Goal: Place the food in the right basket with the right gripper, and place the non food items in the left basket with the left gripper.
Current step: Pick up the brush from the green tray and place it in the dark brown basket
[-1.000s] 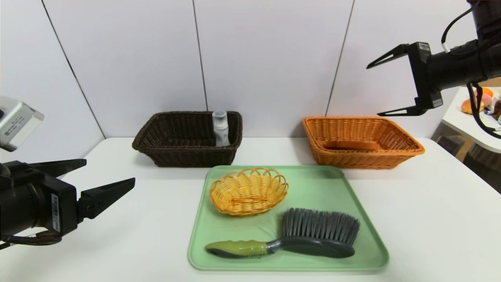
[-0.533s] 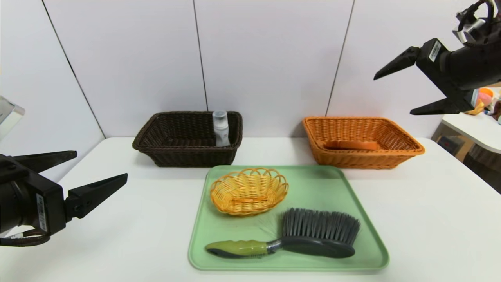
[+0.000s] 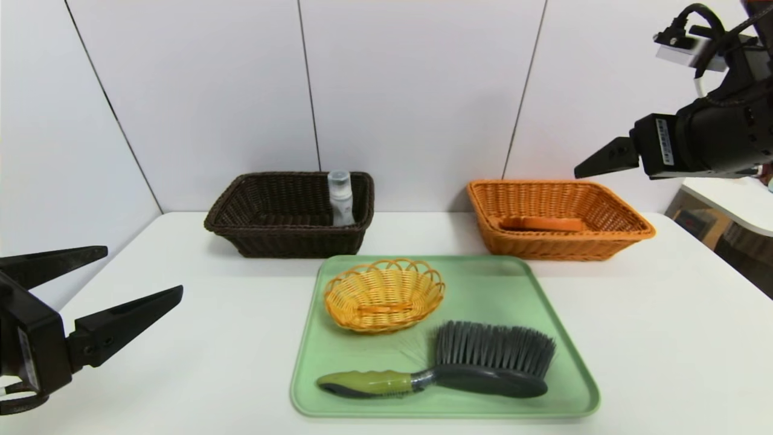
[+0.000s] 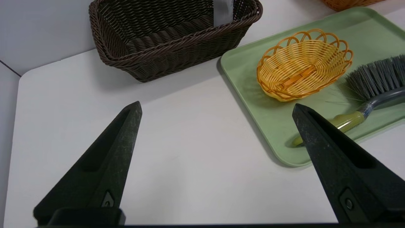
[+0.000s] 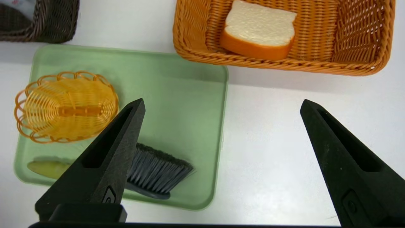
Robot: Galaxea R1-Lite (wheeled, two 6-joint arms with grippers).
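Bread slice sat in orange basket, bottle in dark basket. Right end effector hung wide and empty above the counter, food step judged done. Left end effector was wide, empty, raised beside the tray. Next: left takes brush, long axis lying crosswise, handle toward the robot's left; small wicker basket also remained.
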